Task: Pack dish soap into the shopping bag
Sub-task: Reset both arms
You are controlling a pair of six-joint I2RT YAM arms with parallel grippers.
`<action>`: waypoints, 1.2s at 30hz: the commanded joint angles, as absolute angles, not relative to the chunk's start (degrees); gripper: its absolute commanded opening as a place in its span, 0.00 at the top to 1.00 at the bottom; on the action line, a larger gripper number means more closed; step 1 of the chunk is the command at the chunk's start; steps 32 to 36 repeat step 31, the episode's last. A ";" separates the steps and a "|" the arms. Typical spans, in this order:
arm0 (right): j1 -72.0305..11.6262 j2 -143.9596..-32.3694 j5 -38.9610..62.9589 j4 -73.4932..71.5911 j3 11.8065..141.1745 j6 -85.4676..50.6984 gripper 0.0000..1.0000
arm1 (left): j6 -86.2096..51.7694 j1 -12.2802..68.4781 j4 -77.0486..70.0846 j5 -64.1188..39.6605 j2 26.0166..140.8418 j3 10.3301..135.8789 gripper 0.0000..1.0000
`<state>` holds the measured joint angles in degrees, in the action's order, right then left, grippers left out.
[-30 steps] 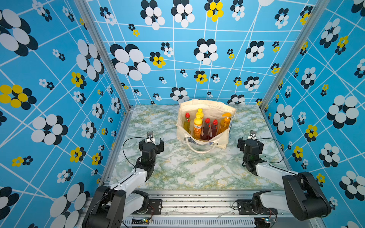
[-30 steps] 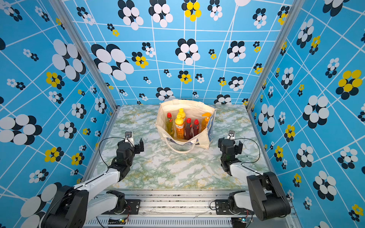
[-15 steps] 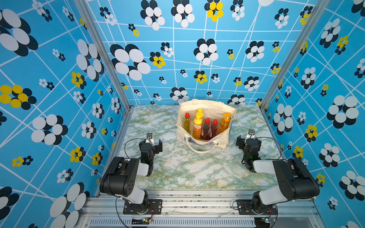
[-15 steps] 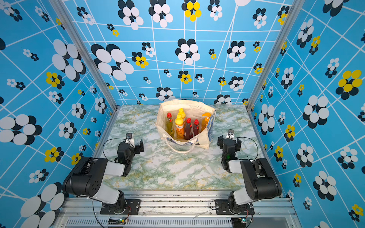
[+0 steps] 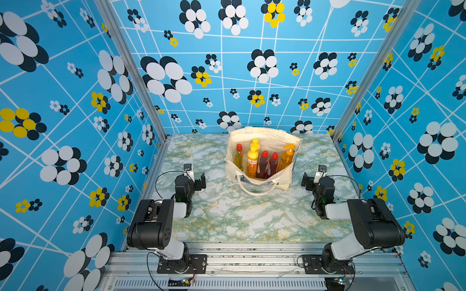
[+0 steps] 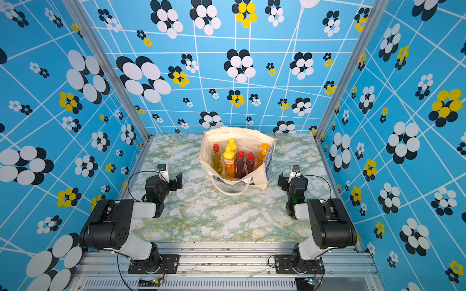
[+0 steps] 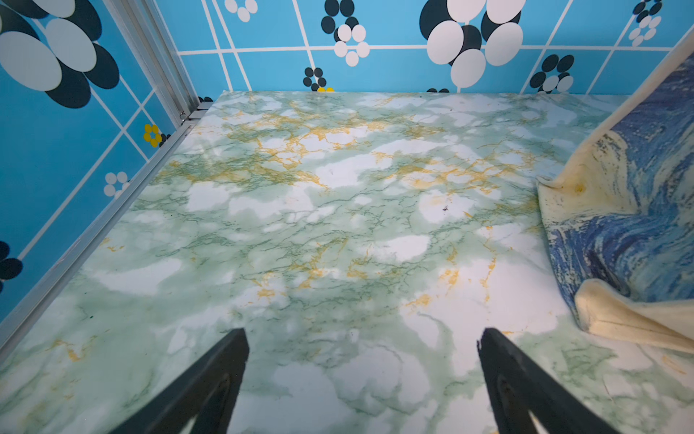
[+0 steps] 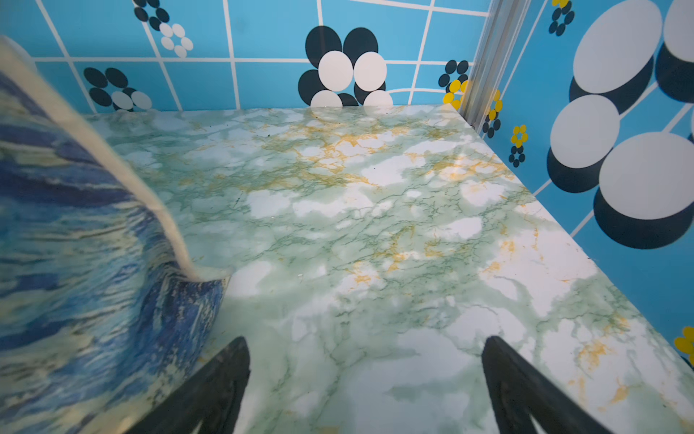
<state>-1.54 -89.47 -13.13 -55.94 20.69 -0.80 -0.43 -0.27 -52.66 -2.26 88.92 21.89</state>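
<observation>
A: Left tool (image 7: 362,334), right tool (image 8: 366,342): both spread, empty, over the desk (image 5: 239,216), either side of the bag (image 5: 267,134), not touching it.
B: Soap (image 5: 252,162)?
A: All six upright inside the bag. Bag open, handle (image 5: 254,193) drooped on the desk.

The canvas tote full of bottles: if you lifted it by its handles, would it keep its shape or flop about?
Probably floppy: the tote looks like soft cloth, with its front wall folded down and its side creased. It is likely heavy for a bag, with six bottles standing inside. They could knock together or tip, since nothing visible braces them.
</observation>
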 commanded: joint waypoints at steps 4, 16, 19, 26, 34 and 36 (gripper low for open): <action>-1.08 -89.22 -6.43 -54.33 21.49 -1.10 0.01 | -0.67 0.00 -51.42 -3.17 88.51 22.48 0.01; -0.87 -89.28 -6.33 -54.67 21.28 -0.94 0.01 | -0.62 0.09 -51.33 -2.95 88.51 22.48 0.01; -0.87 -89.25 -6.41 -54.60 21.29 -0.92 0.01 | -0.62 0.09 -51.33 -2.99 88.51 22.51 0.01; -0.87 -89.29 -6.41 -54.59 21.30 -0.88 0.01 | -0.62 0.07 -51.33 -2.99 88.51 22.59 0.01; -0.88 -89.29 -6.37 -54.58 21.27 -0.92 0.01 | -0.61 0.09 -51.27 -2.92 88.51 22.51 0.01; -0.88 -89.29 -6.37 -54.58 21.27 -0.92 0.01 | -0.61 0.09 -51.27 -2.92 88.51 22.51 0.01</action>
